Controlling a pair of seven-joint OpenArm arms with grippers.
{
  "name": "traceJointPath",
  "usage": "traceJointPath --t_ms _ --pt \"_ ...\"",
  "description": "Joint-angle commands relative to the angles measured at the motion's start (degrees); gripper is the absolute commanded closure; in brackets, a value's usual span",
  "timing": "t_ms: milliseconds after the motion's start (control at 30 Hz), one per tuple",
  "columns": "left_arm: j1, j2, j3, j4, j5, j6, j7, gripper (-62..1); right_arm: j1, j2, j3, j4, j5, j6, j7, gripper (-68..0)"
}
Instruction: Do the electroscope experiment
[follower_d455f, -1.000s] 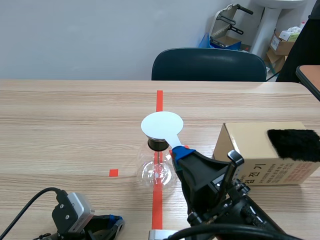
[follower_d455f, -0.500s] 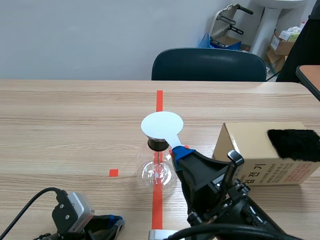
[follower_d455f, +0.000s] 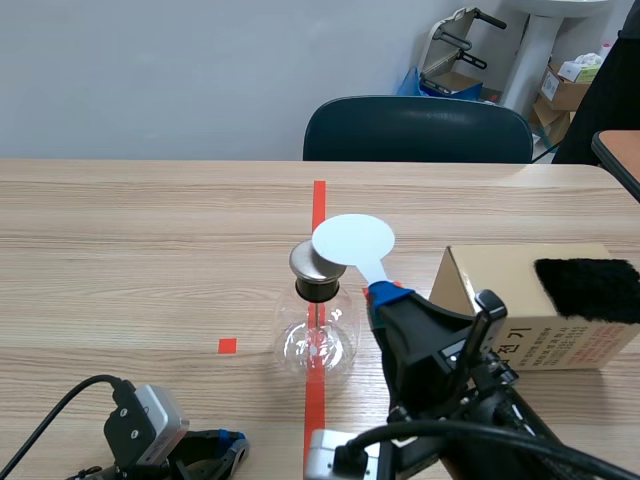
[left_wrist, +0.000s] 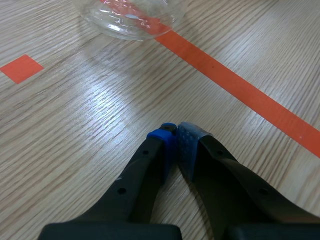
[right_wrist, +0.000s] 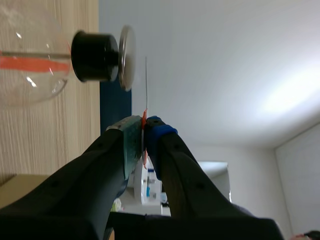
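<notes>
The electroscope is a clear glass flask (follower_d455f: 316, 340) with a black stopper and a metal disc (follower_d455f: 310, 262) on top, standing on the red tape line. My right gripper (follower_d455f: 385, 293) is shut on the handle of a white round paddle (follower_d455f: 352, 240), which hovers just right of and slightly above the metal disc. In the right wrist view the paddle (right_wrist: 146, 85) shows edge-on between the fingers, a small gap away from the disc (right_wrist: 126, 57) and stopper (right_wrist: 95, 56). My left gripper (left_wrist: 175, 137) rests low on the table, shut on nothing, with the flask (left_wrist: 131, 15) ahead of it.
A cardboard box (follower_d455f: 520, 320) lies at the right with a black furry cloth (follower_d455f: 585, 288) on top. A dark chair (follower_d455f: 417, 128) stands behind the table's far edge. A small red tape square (follower_d455f: 227, 346) marks the table left of the flask.
The right gripper has carried the white paddle rightward and a little up, off the top of the electroscope, so the metal disc now shows. The left arm has not moved.
</notes>
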Motion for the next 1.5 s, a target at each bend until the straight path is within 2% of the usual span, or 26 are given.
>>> traceJointPath --t_ms 0,300,433,667,833,1233,1400,1467 --pt "2.82 0.28 1.46 -0.76 1.14 -0.96 3.10 -3.6 0.70 0.15 0.20 0.52 -0.09 -0.61 -2.08 -1.5" --pt "2.82 0.31 1.46 -0.70 1.11 -0.96 2.51 -3.6 0.68 0.15 0.20 0.52 -0.09 -0.61 -15.47 -1.5" --pt "2.49 0.94 1.46 -0.70 1.11 -0.96 2.47 -3.6 0.68 0.15 0.20 0.52 -0.09 -0.61 -19.96 -1.5" --pt "1.57 2.21 1.46 0.59 1.03 -0.98 2.47 -3.6 0.68 0.15 0.20 0.52 -0.09 -0.61 -21.24 -1.5" --pt "1.22 2.16 1.46 3.06 0.70 -0.96 2.51 -3.6 0.68 0.15 0.20 0.52 -0.09 -0.61 -15.96 -1.5" --pt "-0.52 2.19 1.46 8.96 0.70 -0.96 2.89 -3.6 0.70 0.15 0.15 0.52 -0.09 -0.63 2.71 -1.5" --pt "-1.33 2.19 1.46 9.55 0.70 -0.44 2.95 -3.6 0.70 0.15 0.15 0.52 -0.09 -0.63 7.85 -1.5" --pt "-1.68 2.19 1.44 9.55 0.70 0.72 3.19 -3.6 0.70 0.15 0.15 0.52 -0.09 -0.63 9.27 -1.5"
